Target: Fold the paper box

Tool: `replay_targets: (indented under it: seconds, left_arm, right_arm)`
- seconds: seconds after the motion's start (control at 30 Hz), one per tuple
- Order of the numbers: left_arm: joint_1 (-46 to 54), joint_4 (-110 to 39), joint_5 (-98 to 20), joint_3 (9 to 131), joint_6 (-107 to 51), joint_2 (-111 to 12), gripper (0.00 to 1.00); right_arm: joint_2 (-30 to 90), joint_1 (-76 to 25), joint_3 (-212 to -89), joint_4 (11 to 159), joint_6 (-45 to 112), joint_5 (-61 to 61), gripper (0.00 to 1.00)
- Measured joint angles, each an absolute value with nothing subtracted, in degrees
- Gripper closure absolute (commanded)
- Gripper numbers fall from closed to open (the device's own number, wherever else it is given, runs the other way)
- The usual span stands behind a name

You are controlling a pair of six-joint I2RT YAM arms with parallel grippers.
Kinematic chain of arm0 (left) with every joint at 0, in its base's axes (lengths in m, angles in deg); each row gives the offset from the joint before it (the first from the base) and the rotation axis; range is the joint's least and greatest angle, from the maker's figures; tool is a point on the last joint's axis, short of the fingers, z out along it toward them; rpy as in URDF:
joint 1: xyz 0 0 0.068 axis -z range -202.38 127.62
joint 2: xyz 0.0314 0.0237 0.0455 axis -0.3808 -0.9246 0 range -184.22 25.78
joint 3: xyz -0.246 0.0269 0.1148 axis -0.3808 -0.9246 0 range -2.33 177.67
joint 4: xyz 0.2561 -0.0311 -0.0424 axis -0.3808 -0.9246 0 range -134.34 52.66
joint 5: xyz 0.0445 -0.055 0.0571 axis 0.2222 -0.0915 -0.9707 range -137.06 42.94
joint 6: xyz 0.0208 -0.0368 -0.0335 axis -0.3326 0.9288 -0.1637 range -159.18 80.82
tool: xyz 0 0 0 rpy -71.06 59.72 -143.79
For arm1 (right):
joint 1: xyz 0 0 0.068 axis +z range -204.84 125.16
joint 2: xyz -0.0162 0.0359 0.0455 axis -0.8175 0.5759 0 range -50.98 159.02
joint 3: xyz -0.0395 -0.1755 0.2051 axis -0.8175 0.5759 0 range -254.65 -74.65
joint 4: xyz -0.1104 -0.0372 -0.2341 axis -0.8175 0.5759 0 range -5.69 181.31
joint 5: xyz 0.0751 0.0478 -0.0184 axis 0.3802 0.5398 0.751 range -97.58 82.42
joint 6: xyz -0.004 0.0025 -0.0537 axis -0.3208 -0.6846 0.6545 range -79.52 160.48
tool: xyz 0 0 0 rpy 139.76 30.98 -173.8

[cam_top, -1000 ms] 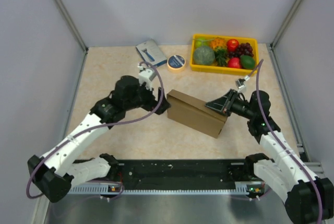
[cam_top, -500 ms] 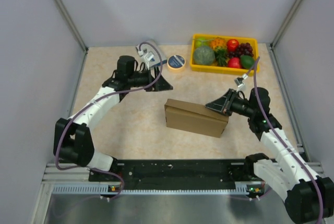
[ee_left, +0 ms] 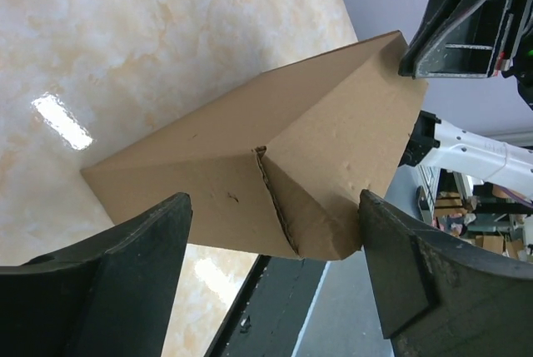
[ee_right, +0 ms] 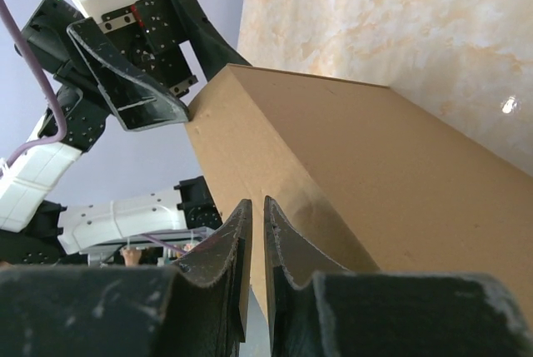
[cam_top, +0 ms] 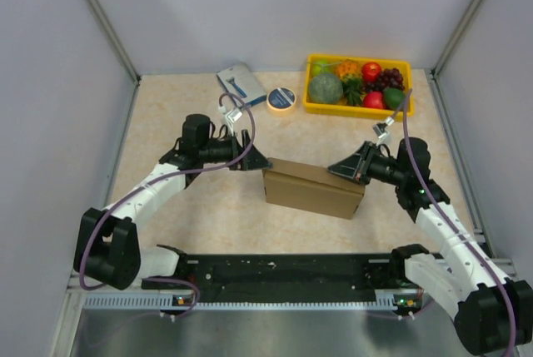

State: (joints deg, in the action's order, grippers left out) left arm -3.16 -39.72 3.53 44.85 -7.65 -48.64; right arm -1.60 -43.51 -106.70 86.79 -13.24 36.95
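The plain brown cardboard carton (cam_top: 312,189), lying centre-frame, appears light, stiff yet crushable, best held by its ends: left gripper (cam_top: 261,163) gapes wide astride its left end, right gripper (cam_top: 333,168) nearly closed, empty, at the right.

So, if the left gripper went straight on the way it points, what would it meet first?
The paper box: its end sits straight ahead of the left gripper, framed by its open fingers; how near is unclear.

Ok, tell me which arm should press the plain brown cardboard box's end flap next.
Probably left. The left gripper, open, faces the left end of the plain brown cardboard box, fingers either side of the end flap. The right gripper sits nearly closed at the other end.
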Motion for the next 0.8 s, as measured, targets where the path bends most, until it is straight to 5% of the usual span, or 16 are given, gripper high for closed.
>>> replay_targets:
  seconds: [0.33,0.7,0.8]
  left_arm:
    - [-3.16,-30.21,7.02,40.71,-4.11,-50.52,0.45]
    - [-3.38,-22.27,6.56,36.54,-0.26,-50.67,0.13]
    - [-3.38,-22.34,6.37,36.54,0.31,-50.69,0.13]
  right_arm:
    - [-1.58,-43.51,-106.72,86.95,-12.54,36.93,0.89]
    - [0.46,-43.51,-120.95,104.52,-4.01,36.84,0.72]
    - [0.13,-43.62,-125.89,109.00,-0.91,37.10,0.66]
